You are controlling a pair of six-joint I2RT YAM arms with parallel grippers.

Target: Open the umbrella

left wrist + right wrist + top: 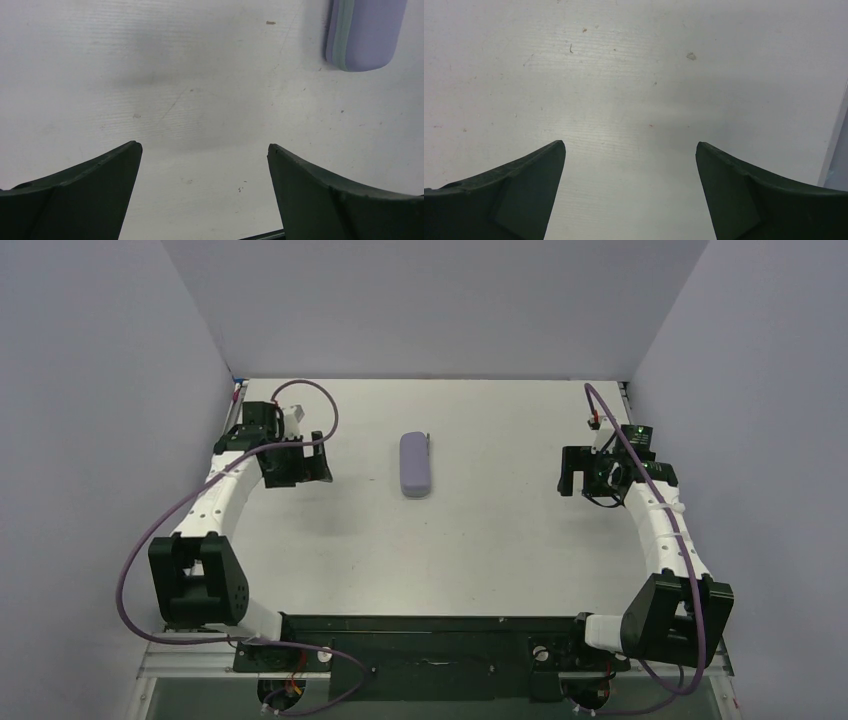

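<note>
The only lilac thing on the table (500,540) is a flat, rounded lilac pouch (416,465), a little above the middle of the top view. Its long axis runs up and down the frame. No canopy, shaft or handle shows, so the umbrella is probably folded inside it. The left gripper (305,468) hangs at the pouch's left and the right gripper (568,472) at its right, both level with it and neither touching it; the left one is nearer. Both have their fingers spread wide with nothing between them. In the left wrist view one rounded end of the pouch sits in the upper right corner, ahead and right of the fingers. The right wrist view shows only bare tabletop and, at the far right, the table's edge with a grey strip beyond it.
</note>
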